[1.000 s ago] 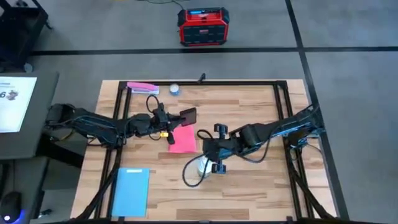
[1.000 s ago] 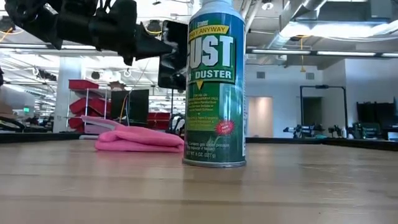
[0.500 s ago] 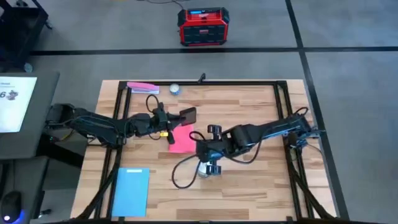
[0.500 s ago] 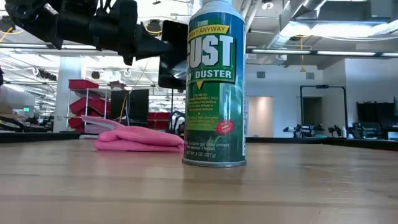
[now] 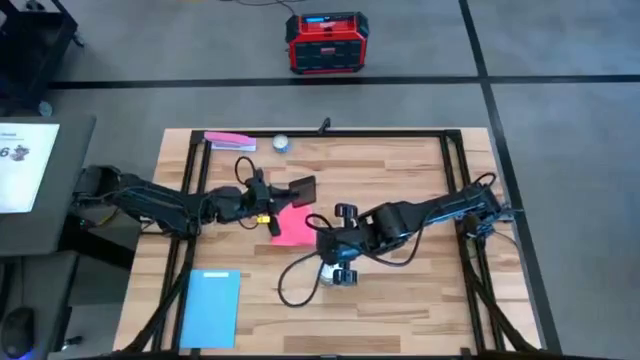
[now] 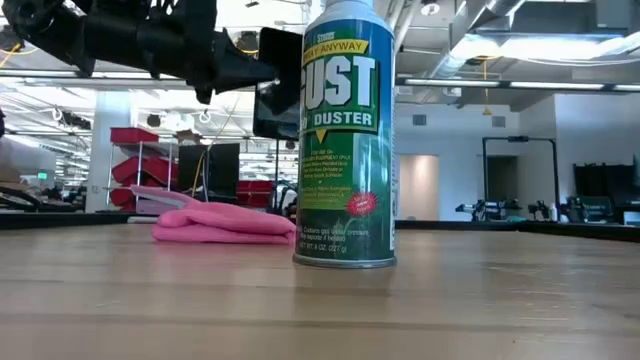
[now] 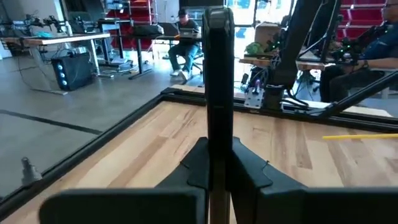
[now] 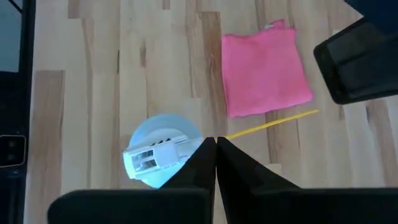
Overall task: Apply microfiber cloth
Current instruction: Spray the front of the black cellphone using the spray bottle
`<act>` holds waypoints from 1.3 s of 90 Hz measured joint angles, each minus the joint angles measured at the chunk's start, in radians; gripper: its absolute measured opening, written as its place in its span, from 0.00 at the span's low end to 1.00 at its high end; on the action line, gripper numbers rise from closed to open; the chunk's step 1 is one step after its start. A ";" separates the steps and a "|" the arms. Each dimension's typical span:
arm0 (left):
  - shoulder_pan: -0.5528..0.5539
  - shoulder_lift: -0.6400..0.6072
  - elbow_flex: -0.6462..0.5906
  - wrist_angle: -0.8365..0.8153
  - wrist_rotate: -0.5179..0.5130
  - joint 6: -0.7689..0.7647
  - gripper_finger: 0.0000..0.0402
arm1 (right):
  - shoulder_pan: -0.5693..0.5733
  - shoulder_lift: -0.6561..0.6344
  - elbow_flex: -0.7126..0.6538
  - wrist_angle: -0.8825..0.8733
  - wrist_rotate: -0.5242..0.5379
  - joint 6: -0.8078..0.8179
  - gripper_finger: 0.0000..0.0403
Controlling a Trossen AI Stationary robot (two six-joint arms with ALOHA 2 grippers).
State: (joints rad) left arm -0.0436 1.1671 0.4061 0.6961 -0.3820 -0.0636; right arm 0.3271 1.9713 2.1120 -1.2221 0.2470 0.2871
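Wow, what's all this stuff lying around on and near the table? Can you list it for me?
Soft pink-red microfiber cloth: one, flat on the wooden table near its middle.
Flat black phone: one, held on edge above the table.
Green-labelled duster spray can: one, white cap, upright near the cloth.
Light-blue rectangle: one, near-left corner.
Small flat pink strip: one, far-left edge.
Small pale round item: one, far edge.
Thin yellow stick: one, beside the cloth.
Red and black box: one, on the floor.
Left gripper: clamped on the phone.
Right gripper: closed, over the can.
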 joint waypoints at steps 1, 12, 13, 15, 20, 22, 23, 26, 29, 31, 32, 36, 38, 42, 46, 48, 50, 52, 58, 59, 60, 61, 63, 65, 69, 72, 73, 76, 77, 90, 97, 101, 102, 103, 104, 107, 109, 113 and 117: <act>-0.001 0.000 0.000 0.000 0.000 0.000 0.03 | 0.000 0.000 0.000 0.000 0.000 0.000 0.00; -0.008 0.000 0.000 0.006 -0.001 -0.005 0.03 | 0.000 0.000 0.000 0.000 0.000 0.000 0.00; -0.009 0.000 0.000 0.006 -0.002 -0.005 0.03 | 0.000 0.000 0.000 0.000 0.000 0.000 0.00; -0.010 0.000 0.000 0.006 -0.005 -0.005 0.03 | 0.000 0.000 0.000 0.000 0.000 0.000 0.00; -0.014 0.000 0.000 0.006 -0.014 -0.005 0.03 | 0.000 0.000 0.000 0.000 -0.002 0.000 0.00; -0.016 0.000 0.000 0.006 -0.018 -0.005 0.03 | 0.000 0.000 0.000 0.000 -0.003 0.000 0.00; -0.017 0.000 0.000 0.006 -0.019 -0.005 0.03 | 0.000 0.000 0.000 0.000 -0.003 0.000 0.00; -0.018 0.000 0.000 0.006 -0.025 -0.005 0.03 | 0.000 0.000 0.000 0.000 -0.004 0.000 0.00; -0.019 0.002 0.000 0.007 -0.026 -0.005 0.03 | 0.000 0.000 0.000 0.001 -0.005 0.000 0.00; -0.019 0.007 0.000 0.012 -0.027 -0.005 0.03 | 0.000 0.000 0.000 0.000 -0.006 0.000 0.00; -0.019 0.010 0.000 0.015 -0.028 -0.005 0.03 | 0.000 0.000 0.000 0.001 -0.006 0.000 0.00; -0.019 0.018 0.000 0.022 -0.027 -0.005 0.03 | 0.000 0.000 0.000 0.001 -0.006 0.000 0.00; -0.019 0.025 0.000 0.024 -0.028 -0.005 0.03 | 0.000 0.000 0.000 0.001 -0.006 0.000 0.00; -0.019 0.043 0.000 0.043 -0.028 -0.005 0.03 | 0.000 0.000 0.000 0.000 -0.006 0.000 0.00; -0.019 0.063 0.000 0.064 -0.028 -0.005 0.03 | 0.000 0.000 -0.003 0.003 -0.006 0.000 0.00; -0.019 0.073 0.000 0.074 -0.028 -0.006 0.03 | -0.001 0.000 -0.004 0.001 -0.006 0.000 0.00; -0.019 0.083 0.000 0.084 -0.028 -0.006 0.03 | -0.002 0.000 -0.004 -0.001 -0.006 0.000 0.00; -0.019 0.092 0.000 0.093 -0.028 -0.005 0.03 | -0.002 0.000 -0.004 -0.001 -0.007 0.000 0.00; -0.019 0.116 0.001 0.122 -0.028 -0.005 0.03 | -0.002 0.000 -0.004 -0.001 -0.006 0.000 0.00; -0.019 0.119 0.001 0.127 -0.028 -0.005 0.03 | -0.002 0.000 -0.004 -0.001 -0.006 0.000 0.00; -0.019 0.121 0.001 0.130 -0.028 -0.005 0.03 | -0.002 0.000 -0.004 -0.001 -0.006 0.000 0.00; -0.019 0.124 0.001 0.133 -0.028 -0.005 0.03 | -0.003 0.000 -0.004 0.000 -0.006 0.000 0.00; -0.019 0.126 0.001 0.139 -0.028 -0.005 0.03 | -0.003 0.000 -0.004 -0.001 -0.006 -0.001 0.00; -0.019 0.128 0.001 0.141 -0.027 -0.005 0.03 | -0.003 0.000 -0.004 -0.002 -0.006 -0.001 0.00; -0.019 0.127 0.001 0.141 -0.028 -0.005 0.03 | -0.003 0.000 -0.004 -0.002 -0.006 -0.004 0.00; -0.019 0.127 0.001 0.143 -0.027 -0.005 0.03 | -0.004 0.003 -0.004 -0.002 -0.006 -0.004 0.00; -0.019 0.127 0.001 0.143 -0.027 -0.005 0.03 | -0.004 0.006 -0.004 -0.001 -0.006 -0.004 0.00; -0.019 0.127 0.002 0.144 -0.027 -0.005 0.03 | -0.008 0.011 -0.004 -0.001 -0.006 -0.005 0.00; -0.019 0.127 0.002 0.144 -0.027 -0.005 0.03 | -0.008 0.012 -0.004 -0.003 -0.007 -0.005 0.00; -0.019 0.122 0.002 0.143 -0.027 -0.001 0.03 | -0.015 0.034 -0.005 -0.007 -0.010 -0.015 0.00; -0.020 0.122 0.002 0.138 -0.027 0.002 0.03 | -0.016 0.039 -0.005 -0.015 -0.013 -0.016 0.00; -0.021 0.122 0.002 0.139 -0.026 0.002 0.03 | -0.016 0.039 -0.005 -0.013 -0.014 -0.017 0.00; -0.021 0.122 0.002 0.139 -0.026 0.002 0.03 | -0.016 0.039 -0.005 -0.013 -0.014 -0.017 0.00; -0.021 0.122 0.002 0.139 -0.026 0.002 0.03 | -0.016 0.039 -0.005 -0.013 -0.015 -0.017 0.00; -0.021 0.122 0.002 0.139 -0.027 0.002 0.03 | -0.016 0.039 -0.005 -0.012 -0.016 -0.017 0.00; -0.021 0.122 0.002 0.139 -0.026 0.002 0.03 | -0.016 0.038 -0.005 -0.008 -0.018 -0.017 0.00; -0.021 0.122 0.002 0.137 -0.026 0.002 0.03 | -0.016 0.038 -0.005 -0.004 -0.018 -0.017 0.00; -0.021 0.122 0.002 0.134 -0.027 0.002 0.03 | -0.016 0.038 -0.005 -0.001 -0.019 -0.017 0.00; -0.021 0.122 0.002 0.134 -0.027 0.001 0.03 | -0.016 0.038 -0.005 -0.002 -0.019 -0.017 0.00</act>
State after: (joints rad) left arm -0.0643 1.2892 0.4084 0.8306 -0.4088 -0.0624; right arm 0.3115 2.0094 2.1071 -1.2237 0.2283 0.2699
